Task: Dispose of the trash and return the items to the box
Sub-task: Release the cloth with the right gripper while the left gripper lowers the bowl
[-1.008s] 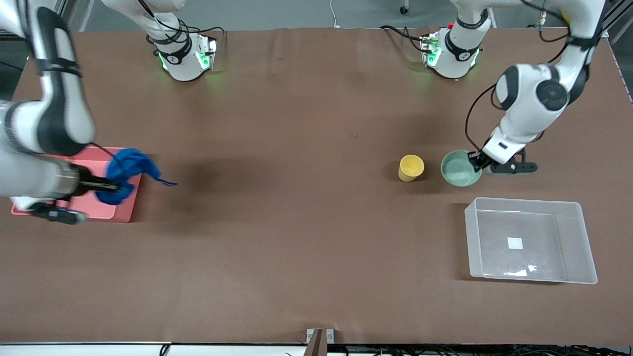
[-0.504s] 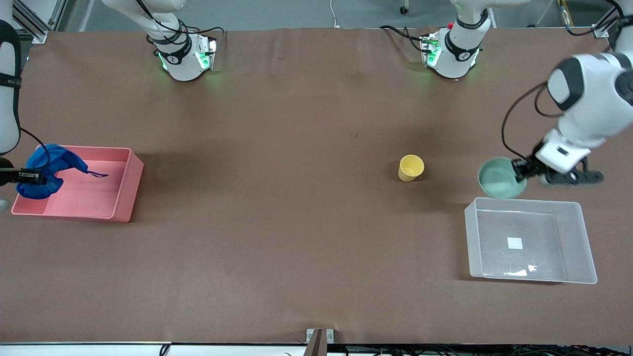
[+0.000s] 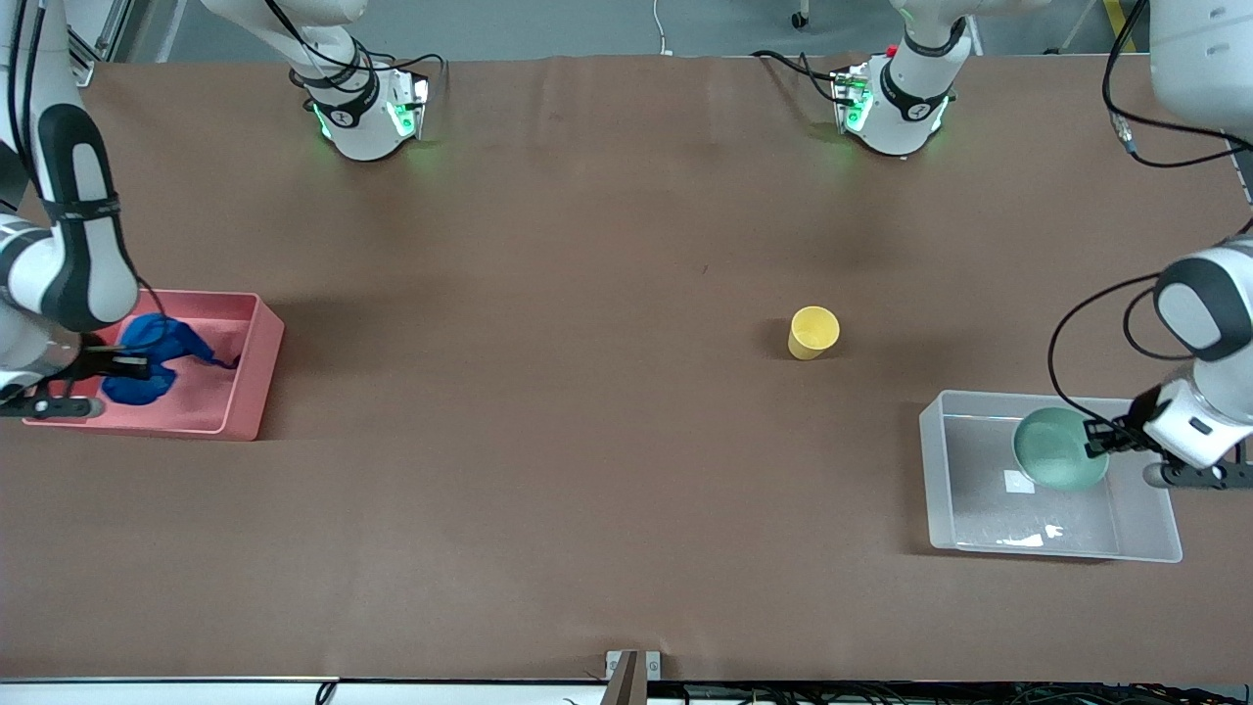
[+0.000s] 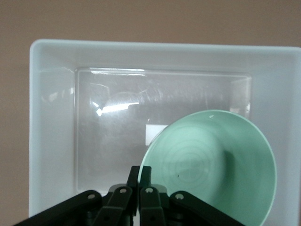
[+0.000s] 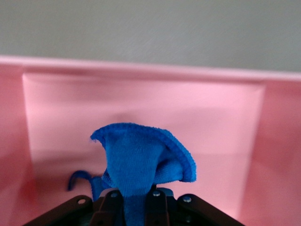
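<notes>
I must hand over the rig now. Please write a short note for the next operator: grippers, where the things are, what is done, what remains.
Left gripper: shut on the mint bowl, held tilted over the clear box; not released yet.
Right gripper: shut on the blue rag, held over the pink bin; not released yet.
Yellow cup: upright on the table, farther from the front camera than the clear box, untouched.
Done: nothing is dropped off so far.
Left: release the rag into the pink bin, set the bowl in the clear box, then fetch the cup and put it in the box.

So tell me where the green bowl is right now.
The green bowl hangs over the clear box at the left arm's end, pinched by the left gripper.
</notes>
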Controlling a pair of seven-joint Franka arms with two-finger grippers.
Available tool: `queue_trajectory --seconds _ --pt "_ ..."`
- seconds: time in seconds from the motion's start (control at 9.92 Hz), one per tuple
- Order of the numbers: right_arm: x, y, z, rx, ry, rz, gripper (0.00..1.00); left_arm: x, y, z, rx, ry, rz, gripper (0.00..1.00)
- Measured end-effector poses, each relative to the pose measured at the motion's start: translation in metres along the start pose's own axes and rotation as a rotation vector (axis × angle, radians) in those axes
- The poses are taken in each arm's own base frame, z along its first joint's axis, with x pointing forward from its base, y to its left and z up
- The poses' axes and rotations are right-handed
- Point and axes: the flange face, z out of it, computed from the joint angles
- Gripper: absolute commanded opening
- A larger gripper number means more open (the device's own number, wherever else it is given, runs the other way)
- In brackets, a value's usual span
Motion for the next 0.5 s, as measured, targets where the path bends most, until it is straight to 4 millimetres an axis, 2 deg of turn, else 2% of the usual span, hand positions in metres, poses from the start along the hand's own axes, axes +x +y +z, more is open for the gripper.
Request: queue_trajectory --seconds 0.1,0.2,0.4,0.5 --pt "-0.002 -0.008 0.006 0.018 -0.007 0.002 1.0 0.012 -0.001 0.015 0.011 -0.002 0.007 0.02" --pt "-0.002 -0.013 0.008 0.026 -0.011 0.001 1.0 0.02 -0.002 0.034 0.021 -0.012 0.013 0.01" --pt "-0.003 -0.019 0.007 0.04 -0.032 -0.005 1.0 0.023 -0.004 0.074 0.03 -0.03 0.012 0.02" --pt "-0.001 -0.02 -0.006 0.039 -0.01 -0.006 1.0 0.022 -0.004 0.09 0.032 -0.028 0.008 0.04"
